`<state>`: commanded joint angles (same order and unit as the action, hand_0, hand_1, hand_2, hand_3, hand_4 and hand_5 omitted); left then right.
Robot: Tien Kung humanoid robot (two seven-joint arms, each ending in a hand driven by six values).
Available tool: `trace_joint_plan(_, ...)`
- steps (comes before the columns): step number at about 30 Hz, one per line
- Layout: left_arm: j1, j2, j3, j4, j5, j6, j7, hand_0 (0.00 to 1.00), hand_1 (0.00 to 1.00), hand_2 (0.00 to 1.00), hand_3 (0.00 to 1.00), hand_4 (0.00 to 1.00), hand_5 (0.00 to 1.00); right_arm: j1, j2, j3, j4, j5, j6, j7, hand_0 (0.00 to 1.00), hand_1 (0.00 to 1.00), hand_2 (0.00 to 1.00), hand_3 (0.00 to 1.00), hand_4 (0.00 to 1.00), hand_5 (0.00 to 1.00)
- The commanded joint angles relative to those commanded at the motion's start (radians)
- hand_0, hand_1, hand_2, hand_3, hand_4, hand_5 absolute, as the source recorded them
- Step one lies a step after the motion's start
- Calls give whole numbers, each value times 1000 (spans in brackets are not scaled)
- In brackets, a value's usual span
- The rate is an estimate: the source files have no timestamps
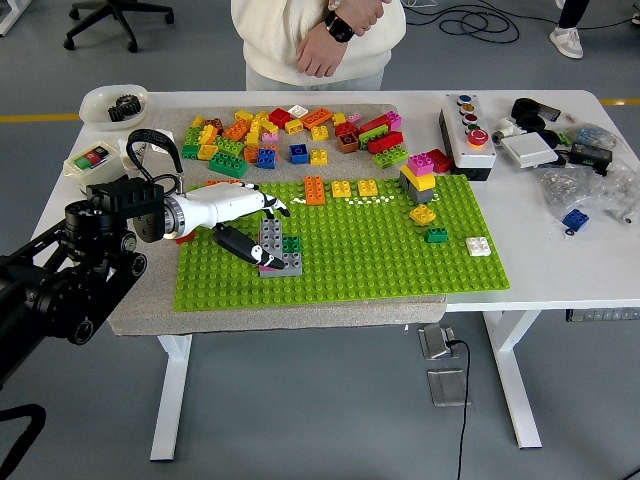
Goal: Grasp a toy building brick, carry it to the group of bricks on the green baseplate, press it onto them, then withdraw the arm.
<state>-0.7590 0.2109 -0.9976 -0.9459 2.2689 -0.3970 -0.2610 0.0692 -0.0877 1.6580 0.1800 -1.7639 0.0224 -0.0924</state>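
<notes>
Left hand reaches in from the left over the green baseplate, its white fingers extended above the far-left studs and its black thumb lying beside a grey brick stack. Whether the hand is grasping the stack or merely resting against it cannot be told from this view. The grey brick stack stands on the baseplate's left part, with a small green brick touching its right side. Right hand is out of view. A heap of loose bricks lies on the mat beyond the baseplate's far edge. An orange brick and two yellow bricks sit on the baseplate's far row. A person stands at the counter's far side, arms folded
</notes>
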Motion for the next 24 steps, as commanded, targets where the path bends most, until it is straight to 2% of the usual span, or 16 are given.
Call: trace_joint_plan(24, 13, 11, -5, -23, 0, -15, 3, 998, 892, 738, 835, 998, 692, -2, 2, -3, 0, 0, -2, -1, 745, 640, 681, 642, 856, 572)
